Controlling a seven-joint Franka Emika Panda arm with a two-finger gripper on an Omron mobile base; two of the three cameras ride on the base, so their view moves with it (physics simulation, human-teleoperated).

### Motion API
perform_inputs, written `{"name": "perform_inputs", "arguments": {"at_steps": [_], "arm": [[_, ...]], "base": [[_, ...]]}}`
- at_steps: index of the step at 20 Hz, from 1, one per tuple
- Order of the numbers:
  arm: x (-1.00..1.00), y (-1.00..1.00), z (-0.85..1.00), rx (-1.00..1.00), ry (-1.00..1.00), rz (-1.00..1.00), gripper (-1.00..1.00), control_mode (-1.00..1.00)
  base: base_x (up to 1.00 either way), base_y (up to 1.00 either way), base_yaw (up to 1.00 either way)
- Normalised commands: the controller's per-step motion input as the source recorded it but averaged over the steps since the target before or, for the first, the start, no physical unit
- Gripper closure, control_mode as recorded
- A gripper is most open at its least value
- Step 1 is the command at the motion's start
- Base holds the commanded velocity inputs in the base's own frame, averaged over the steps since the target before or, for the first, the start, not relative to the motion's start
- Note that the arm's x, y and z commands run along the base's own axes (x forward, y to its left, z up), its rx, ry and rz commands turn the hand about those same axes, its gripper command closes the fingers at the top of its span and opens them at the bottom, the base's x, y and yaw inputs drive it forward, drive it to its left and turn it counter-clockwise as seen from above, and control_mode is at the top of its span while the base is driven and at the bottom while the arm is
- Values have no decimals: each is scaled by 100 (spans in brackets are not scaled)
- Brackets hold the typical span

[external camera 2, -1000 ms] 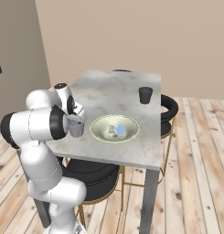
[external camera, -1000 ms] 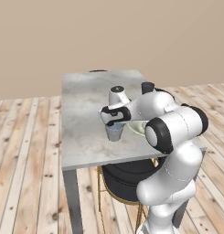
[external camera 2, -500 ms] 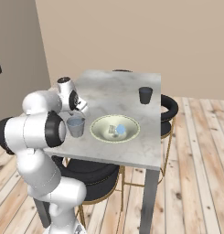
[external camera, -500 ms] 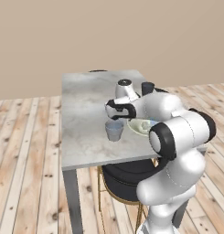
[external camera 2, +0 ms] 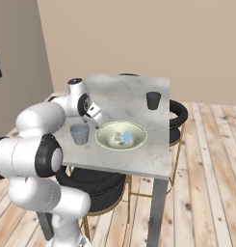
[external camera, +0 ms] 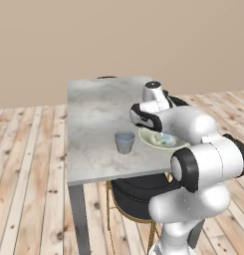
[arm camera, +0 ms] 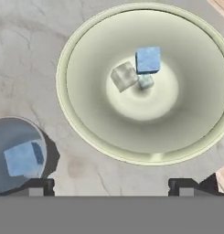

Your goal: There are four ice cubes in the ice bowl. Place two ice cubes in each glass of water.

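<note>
The ice bowl is wide and cream-green and holds three ice cubes bunched at its middle. My gripper hangs open and empty above the bowl's near rim, between the bowl and the near glass of water. One pale blue cube lies inside that glass. From the right base, the gripper sits over the gap between the near glass and the bowl. The other glass stands apart near the table's far right edge. The left base view shows glass and bowl.
The grey marble table has its front edge just past the bowl and glass. Black round chairs are tucked under the table on the near and far sides. Wooden floor surrounds the table.
My gripper has lifted away from above the near glass and swung over toward the bowl, staying open. The glass and the bowl have not moved.
</note>
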Motion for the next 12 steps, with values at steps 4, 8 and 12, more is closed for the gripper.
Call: {"name": "perform_inputs", "arguments": {"at_steps": [4, 8, 12], "arm": [[-50, -99, 0, 0, 2, 0, -100, -100], [-19, -71, 0, 0, 6, 0, -100, -100], [3, -29, 0, 0, 1, 5, -100, -100]], "base": [[0, 0, 0], [0, 0, 0], [0, 0, 0]]}}
